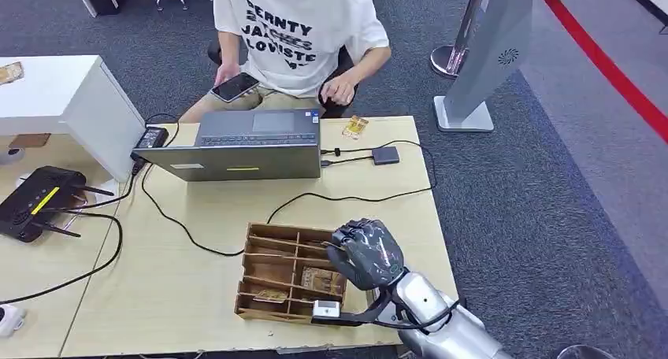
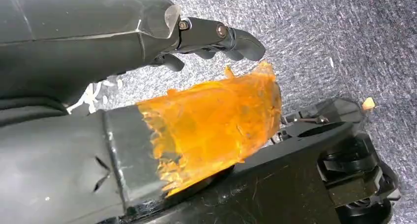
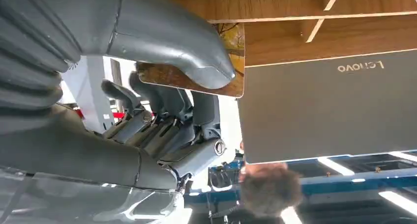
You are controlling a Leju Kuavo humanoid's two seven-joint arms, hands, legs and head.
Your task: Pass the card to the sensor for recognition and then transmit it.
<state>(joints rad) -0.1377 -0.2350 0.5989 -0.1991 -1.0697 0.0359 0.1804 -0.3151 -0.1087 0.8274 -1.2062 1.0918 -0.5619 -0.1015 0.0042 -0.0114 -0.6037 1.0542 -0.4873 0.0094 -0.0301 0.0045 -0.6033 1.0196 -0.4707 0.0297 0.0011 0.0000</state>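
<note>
My right hand [image 1: 367,253] hovers over the right side of the wooden compartment tray [image 1: 268,253] near the table's front edge. In the right wrist view its thumb [image 3: 196,62] presses a brown patterned card [image 3: 169,76] against the dark fingers [image 3: 167,128], so the card is pinched. More cards lie in the tray's compartments [image 1: 321,280]. The sensor [image 1: 385,155], a small dark square box, lies on the table right of the laptop and is cabled to it. My left hand [image 2: 88,42] hangs over grey carpet with its orange-taped thumb [image 2: 216,121] apart from its fingers, holding nothing.
A grey laptop [image 1: 244,146] stands open at the table's far side, facing a seated person [image 1: 291,36] who holds a phone. Black cables [image 1: 354,195] cross the table between the laptop and the tray. Another card [image 1: 355,126] lies near the far edge. A router [image 1: 35,201] sits at the left.
</note>
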